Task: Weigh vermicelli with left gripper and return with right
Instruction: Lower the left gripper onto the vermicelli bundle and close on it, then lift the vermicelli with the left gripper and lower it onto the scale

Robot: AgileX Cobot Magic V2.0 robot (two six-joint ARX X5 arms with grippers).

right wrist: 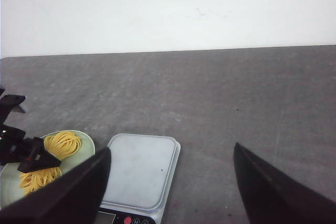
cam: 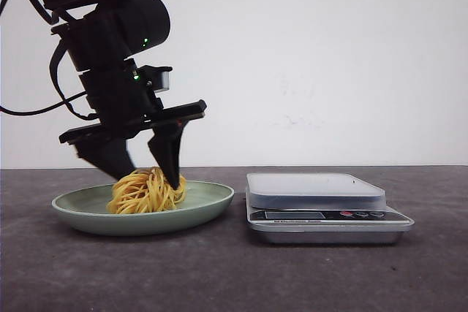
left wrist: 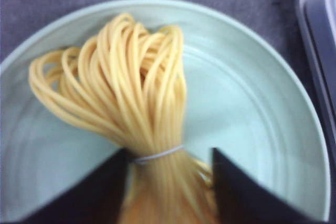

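Left gripper (cam: 146,173) straddles the vermicelli (cam: 146,191) on the green plate (cam: 212,202) (scale (cam: 322,206) at 3 o'clock).

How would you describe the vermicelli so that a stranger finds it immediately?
Find the silver kitchen scale on the dark table, then the pale green plate beside it. On the plate lies the vermicelli: a small nest of yellow-orange strands, the only food there.
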